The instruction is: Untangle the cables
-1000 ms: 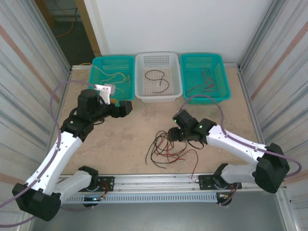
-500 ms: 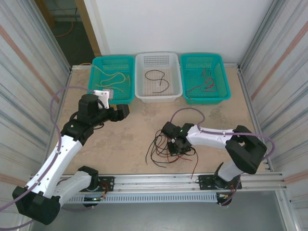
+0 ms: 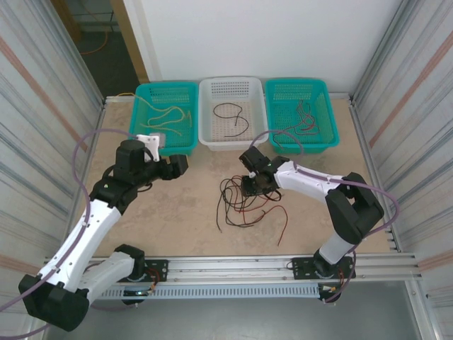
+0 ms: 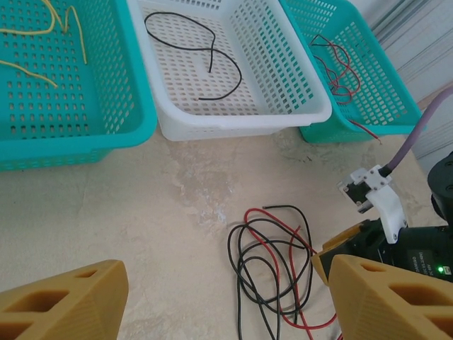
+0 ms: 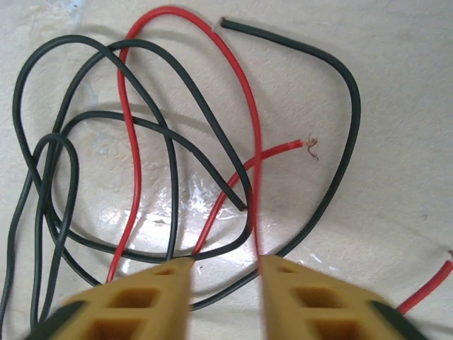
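Cables dead centre on the table, a loose heap of black and red loops lying flat on a pale beige, marbled top. Sweeping from the left now: corrugated metal wall on that side, plain white wall across the back, a second ribbed wall on the far right, and an aluminium rail along the near edge. Three baskets in a row at the back: the left teal basket with pale yellow wires curled inside, the white basket tight beside it holding one looped black wire, then the right teal basket with red and dark wires. The left gripper hovers over bare table in front of the left teal basket, well apart from the heap, jaws spread wide, its camera looking down past both tan fingers at the pile. Into the cables up close: black strands make several overlapping loops on the left, and a red strand arcs up and over them. There's a cut black end up top, and a red end showing frayed bare copper out to the right. The right gripper is down at the heap's upper right edge, just over the wires. Its jaws are set to a narrow gap, one red strand runs down at that gap's right edge and a black one crosses it, and pale table shows between the pads, so nothing is pinched
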You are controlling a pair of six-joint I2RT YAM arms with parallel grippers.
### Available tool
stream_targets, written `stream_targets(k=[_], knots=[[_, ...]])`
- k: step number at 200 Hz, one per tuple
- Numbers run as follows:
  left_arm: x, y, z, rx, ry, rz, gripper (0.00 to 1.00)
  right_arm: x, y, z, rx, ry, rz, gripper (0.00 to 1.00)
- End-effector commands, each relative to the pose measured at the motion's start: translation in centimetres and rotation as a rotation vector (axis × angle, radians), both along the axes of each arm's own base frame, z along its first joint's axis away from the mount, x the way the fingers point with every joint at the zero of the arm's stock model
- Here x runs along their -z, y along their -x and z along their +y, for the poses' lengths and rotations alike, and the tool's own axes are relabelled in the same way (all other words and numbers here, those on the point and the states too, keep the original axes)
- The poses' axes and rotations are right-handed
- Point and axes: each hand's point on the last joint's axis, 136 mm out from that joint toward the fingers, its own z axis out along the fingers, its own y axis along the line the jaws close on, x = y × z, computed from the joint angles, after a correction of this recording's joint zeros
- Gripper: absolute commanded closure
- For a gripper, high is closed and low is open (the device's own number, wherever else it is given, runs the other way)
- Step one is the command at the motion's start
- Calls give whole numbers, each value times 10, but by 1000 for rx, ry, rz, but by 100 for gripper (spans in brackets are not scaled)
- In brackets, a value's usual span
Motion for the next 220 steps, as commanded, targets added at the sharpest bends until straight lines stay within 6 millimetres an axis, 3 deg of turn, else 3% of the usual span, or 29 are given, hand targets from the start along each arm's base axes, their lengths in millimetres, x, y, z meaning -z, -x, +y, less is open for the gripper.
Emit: stream_targets(k=[1, 20, 40, 71, 121, 190, 220], knots=[[14, -1, -9, 33, 30, 46, 24, -27, -1, -5, -23, 46, -66, 51], [21, -4, -17, 67, 43, 80, 29, -42, 4, 11, -70, 20, -101, 46], [24, -6, -22, 79, 64, 94, 32, -46, 11, 42, -117, -57, -81, 48], [28, -7, -25, 80, 84, 104, 33, -21, 8, 69, -86, -116, -11, 62], [26, -3, -23, 70, 91, 95, 31, 9, 11, 78, -62, -143, 71, 63], [19, -6, -26, 72, 104, 76, 29, 31, 14, 73, -43, -148, 104, 71], [12, -10, -31, 90, 115, 60, 29, 30, 13, 74, -35, -167, 86, 86]])
